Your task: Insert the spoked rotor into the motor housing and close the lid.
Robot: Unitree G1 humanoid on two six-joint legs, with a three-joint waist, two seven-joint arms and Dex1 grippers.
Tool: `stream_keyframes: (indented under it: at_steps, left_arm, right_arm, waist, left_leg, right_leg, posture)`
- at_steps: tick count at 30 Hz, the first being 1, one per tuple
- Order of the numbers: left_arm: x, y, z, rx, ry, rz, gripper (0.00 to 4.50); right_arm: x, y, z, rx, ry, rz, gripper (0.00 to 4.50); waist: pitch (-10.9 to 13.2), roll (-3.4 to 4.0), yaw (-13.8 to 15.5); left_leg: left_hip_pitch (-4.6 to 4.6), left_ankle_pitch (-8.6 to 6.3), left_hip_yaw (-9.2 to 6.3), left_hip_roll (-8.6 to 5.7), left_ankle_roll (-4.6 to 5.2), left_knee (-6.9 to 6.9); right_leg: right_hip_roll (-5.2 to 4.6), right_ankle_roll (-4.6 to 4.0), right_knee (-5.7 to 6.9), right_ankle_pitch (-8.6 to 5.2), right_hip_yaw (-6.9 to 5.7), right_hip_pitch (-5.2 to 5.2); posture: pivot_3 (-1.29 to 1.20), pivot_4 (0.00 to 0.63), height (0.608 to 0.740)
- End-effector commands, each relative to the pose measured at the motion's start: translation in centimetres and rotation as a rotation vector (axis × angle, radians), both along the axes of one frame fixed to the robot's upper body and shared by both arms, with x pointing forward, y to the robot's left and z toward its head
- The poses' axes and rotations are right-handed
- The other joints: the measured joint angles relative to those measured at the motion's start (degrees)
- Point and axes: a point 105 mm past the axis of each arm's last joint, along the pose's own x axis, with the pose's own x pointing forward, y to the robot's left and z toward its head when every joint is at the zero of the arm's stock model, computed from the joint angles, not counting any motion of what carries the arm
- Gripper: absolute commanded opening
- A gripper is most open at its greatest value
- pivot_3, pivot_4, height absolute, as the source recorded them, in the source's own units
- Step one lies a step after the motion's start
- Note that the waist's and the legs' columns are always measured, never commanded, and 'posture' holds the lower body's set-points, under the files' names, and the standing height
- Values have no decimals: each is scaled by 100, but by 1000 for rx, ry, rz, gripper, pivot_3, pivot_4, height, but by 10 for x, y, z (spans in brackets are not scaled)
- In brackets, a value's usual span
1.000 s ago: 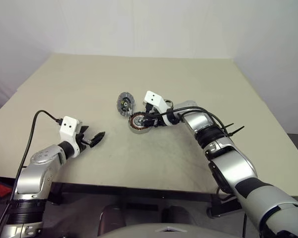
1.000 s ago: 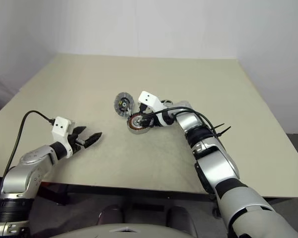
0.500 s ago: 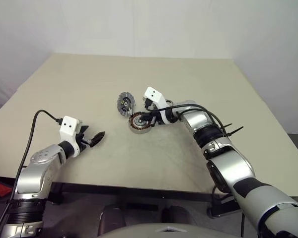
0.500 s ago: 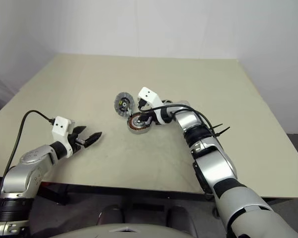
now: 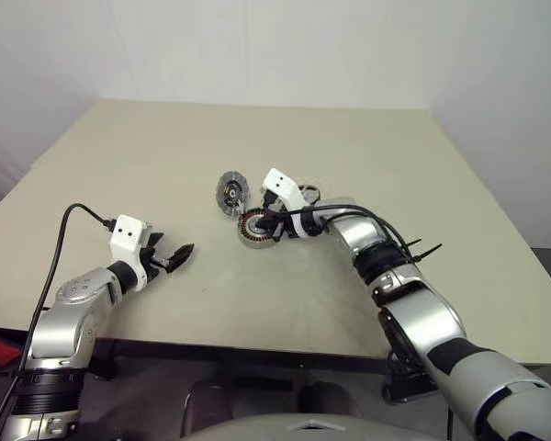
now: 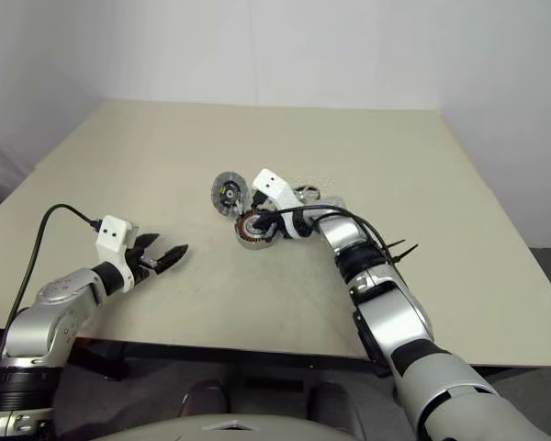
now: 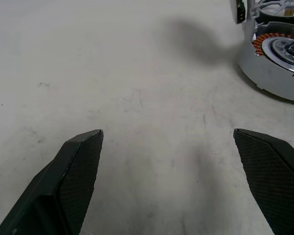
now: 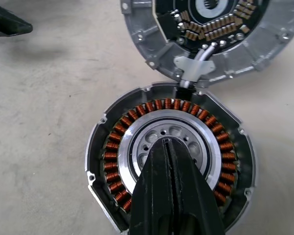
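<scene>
resting under the pressed-together right end effector (image 8: 170, 147), the motor housing (image 8: 108, 161), centred

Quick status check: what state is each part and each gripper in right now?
motor housing: flat on the table, open, copper windings exposed.
lid: off the housing, right beside its rim, inner face showing in the right wrist view.
right gripper: jaws shut, tips over the housing's metallic centre.
left gripper: jaws open, empty, away from the parts.
</scene>
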Motion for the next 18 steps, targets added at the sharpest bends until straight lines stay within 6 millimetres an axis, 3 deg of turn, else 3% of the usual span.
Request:
stream_keyframes:
  at_steps: [1, 5, 10, 12, 15, 18]
  left_arm:
    - [3, 2, 12, 13, -49, -4, 4500]
    - [4, 1, 13, 10, -49, -5, 4500]
    - [3, -1, 12, 2, -46, -7, 4500]
    - [3, -1, 11, -4, -42, -8, 4500]
    - [3, -1, 11, -8, -39, -8, 4500]
    - [3, -2, 10, -10, -36, -12, 4500]
  right_arm:
    - [-2, 2, -3, -10, 18, -6, 34]
    - [7, 1, 12, 38, 0, -39, 34]
    - [15, 2, 47, 177, -50, -46, 34]
    - [24, -6, 66, 231, -91, -88, 34]
    - [34, -17, 75, 247, -111, -138, 34]
    - [55, -53, 73, 218, -99, -310, 34]
  waist:
    - [0, 0, -2]
    - [0, 0, -3]
    - [1, 1, -1]
    - [2, 2, -2]
    - [2, 2, 0]
    - [1, 1, 7]
  left_leg:
    - [1, 0, 0, 0, 0, 0]
    - [2, 0, 0, 0, 0, -1]
    - [2, 0, 0, 0, -1, 0]
    - [0, 0, 0, 0, -1, 0]
    - [-2, 1, 0, 0, -1, 0]
    - [-1, 1, 0, -1, -1, 0]
  right_leg:
    - [0, 0, 0, 0, 0, 0]
    - [0, 0, 0, 0, 0, 0]
    - [0, 0, 2, 0, -1, -3]
    - [0, 0, 1, 0, 0, -4]
    - [0, 0, 1, 0, -1, -7]
    - [-1, 0, 0, 0, -1, -6]
  posture:
    - [0, 0, 740]
    - [0, 0, 740]
    - [0, 0, 740]
    - [0, 0, 740]
    - [0, 0, 740]
    - [0, 0, 740]
